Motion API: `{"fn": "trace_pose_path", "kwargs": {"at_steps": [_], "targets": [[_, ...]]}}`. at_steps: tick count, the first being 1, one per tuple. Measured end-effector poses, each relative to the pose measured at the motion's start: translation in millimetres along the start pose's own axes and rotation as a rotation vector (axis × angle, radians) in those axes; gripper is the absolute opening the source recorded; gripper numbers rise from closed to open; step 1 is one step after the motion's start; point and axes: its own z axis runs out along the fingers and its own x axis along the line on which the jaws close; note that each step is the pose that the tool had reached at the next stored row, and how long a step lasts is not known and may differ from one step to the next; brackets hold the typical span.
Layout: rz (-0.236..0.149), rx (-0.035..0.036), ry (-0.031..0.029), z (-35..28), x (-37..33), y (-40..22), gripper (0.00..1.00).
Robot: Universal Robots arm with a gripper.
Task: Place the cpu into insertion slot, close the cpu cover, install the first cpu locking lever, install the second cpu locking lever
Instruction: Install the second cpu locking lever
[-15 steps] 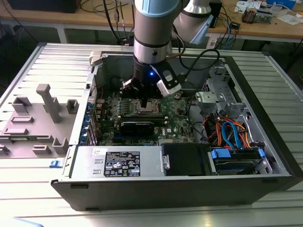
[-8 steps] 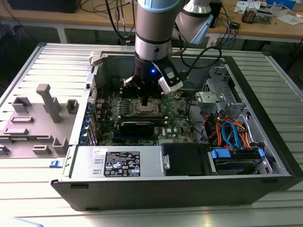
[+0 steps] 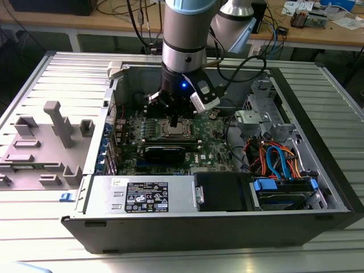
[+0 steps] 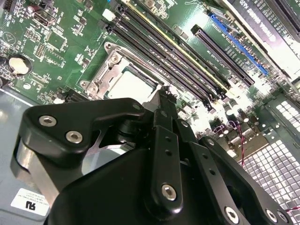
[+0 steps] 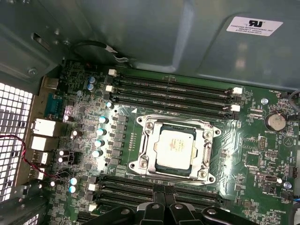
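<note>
Cpu (image 5: 175, 149) sits in the slot (image 5: 174, 149) on the green board (image 5: 262, 154), its dull silver top showing through the square window of the cover (image 5: 205, 151), which lies flat over it. In both wrist views we see the chip framed by that silver plate; in the second wrist view the cpu (image 4: 129, 86) lies just beyond the tips of our pincer (image 4: 161, 96), with the cover (image 4: 107, 70) around it. Black memory slots (image 5: 173, 91) run along two opposite sides of the socket.

In the exterior view our arm (image 3: 183, 40) reaches down into the open computer case (image 3: 318, 170), which lies on its side on the desk (image 3: 51, 233). Our pincer (image 3: 174, 121) hangs directly above the cpu (image 3: 174, 130), close to it, and we cannot tell whether it touches. The black fingers (image 4: 165, 117) stand pressed together at the tips with nothing between them, so the pincer is clenched and empty.

Toward the exterior view's right, orange and blue cables (image 3: 276, 159) bundle inside the case. A black graphics card (image 3: 164, 152) lies just in front of the socket there. On the exterior view's left, a grey fixture (image 3: 51, 142) with upright posts rests on the desk, right beside the case.
</note>
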Motion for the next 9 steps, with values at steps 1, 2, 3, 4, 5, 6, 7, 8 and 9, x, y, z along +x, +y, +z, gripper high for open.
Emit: {"fn": "trace_pose_path", "kwargs": {"at_steps": [1,2,3,4,5,6,7,8,9], "targets": [[0.0,-0.0002,-0.0001,0.0,-0.2,0.0,0.11],[0.0,-0.0009,0.0,-0.2,-1.6,-0.3,0.11],[0.0,-0.0016,0.0003,-0.3,-3.5,-0.6,0.11],[0.002,-0.0022,0.0001,-0.3,-7.0,-1.0,0.11],[0.007,-0.0024,-0.0003,-0.4,-8.8,-0.7,0.11],[0.011,-0.0025,-0.0006,-0.3,-9.5,0.2,0.11],[0.012,-0.0025,-0.0007,-0.1,-10.4,2.5,0.11],[0.012,-0.0024,-0.0008,0.0,-11.6,5.3,0.11],[0.012,-0.0022,-0.0008,-0.2,-12.9,7.6,0.11]]}}
